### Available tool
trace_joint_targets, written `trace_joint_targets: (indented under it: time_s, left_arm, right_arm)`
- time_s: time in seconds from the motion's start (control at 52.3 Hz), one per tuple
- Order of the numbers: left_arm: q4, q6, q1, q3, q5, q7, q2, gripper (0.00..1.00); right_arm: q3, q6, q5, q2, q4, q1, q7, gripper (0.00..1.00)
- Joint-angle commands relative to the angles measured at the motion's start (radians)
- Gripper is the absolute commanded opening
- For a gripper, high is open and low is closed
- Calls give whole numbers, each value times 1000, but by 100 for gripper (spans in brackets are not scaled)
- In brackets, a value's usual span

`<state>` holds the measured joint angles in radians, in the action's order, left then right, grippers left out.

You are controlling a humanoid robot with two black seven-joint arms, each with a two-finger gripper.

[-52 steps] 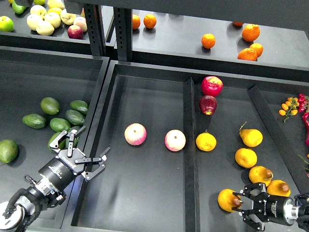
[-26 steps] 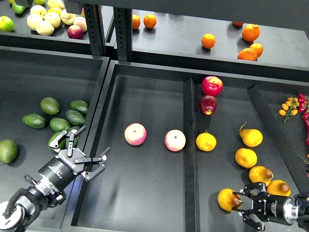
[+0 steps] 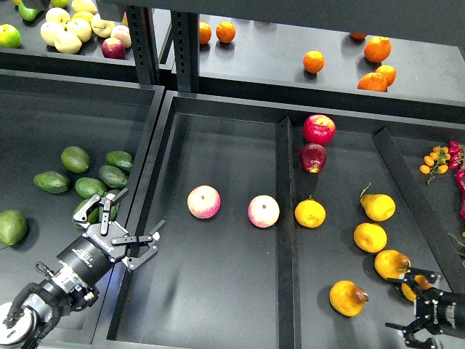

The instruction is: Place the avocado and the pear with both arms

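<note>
Several dark green avocados (image 3: 90, 187) lie in the left bin. One avocado (image 3: 81, 214) sits partly under the upper finger of my left gripper (image 3: 118, 224), which is open over the bin's right wall and holds nothing. A golden pear (image 3: 347, 298) with a brown stem patch lies free on the floor of the right compartment. My right gripper (image 3: 408, 302) is open and empty, to the right of that pear and apart from it. Two similar pears (image 3: 392, 263) lie just above the gripper.
Two pink-and-yellow apples (image 3: 204, 201) lie in the middle bin. A divider (image 3: 284, 218) separates them from yellow pears (image 3: 370, 237) and red apples (image 3: 318, 129). A paler green fruit (image 3: 11, 227) lies far left. Oranges (image 3: 377, 49) sit on the upper shelf.
My right gripper has let go of the golden pear and drawn back to the right. The pear now lies free. The left arm has not moved.
</note>
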<state>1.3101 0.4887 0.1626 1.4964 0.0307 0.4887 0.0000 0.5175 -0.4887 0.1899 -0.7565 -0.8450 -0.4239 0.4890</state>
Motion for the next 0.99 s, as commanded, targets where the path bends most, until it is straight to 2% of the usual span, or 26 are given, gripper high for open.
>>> trace_joint_targets:
  time_s: [0.0,0.057,0.076,0.363,0.516,0.726,0.841,0.879,0.975]
  left_arm:
    - [0,0,2,1,0,0,0,99]
    - [0,0,2,2,0,0,0,99]
    - [0,0,2,2,0,0,0,99]
    - [17,0,2,4,0,0,0,99]
    - [20,0,2,5,0,0,0,99]
    - [20,0,0,-2,2,0,0,99]
    - [20,0,0,-1,2,0,0,99]
    - [18,0,0,2,2,0,0,99]
    - [12,0,0,8,2,0,0,99]
  right_arm:
    - [70,0,75,11,-5,-26,0,99]
    - [122,0,94,42,1,-27,0,99]
    - [203,0,103,125,15,-27,0,99]
    - [548,0,98,502,155,-10,0,99]
    - [585,0,100,608,152,14,0,99]
    - [593,0,114,687,158,28,0,99]
    - [656,0,118,757,149,76,0,99]
    - [677,0,117,757,149,88,-47,99]
    - [714,0,117,757,147,109,-127,100]
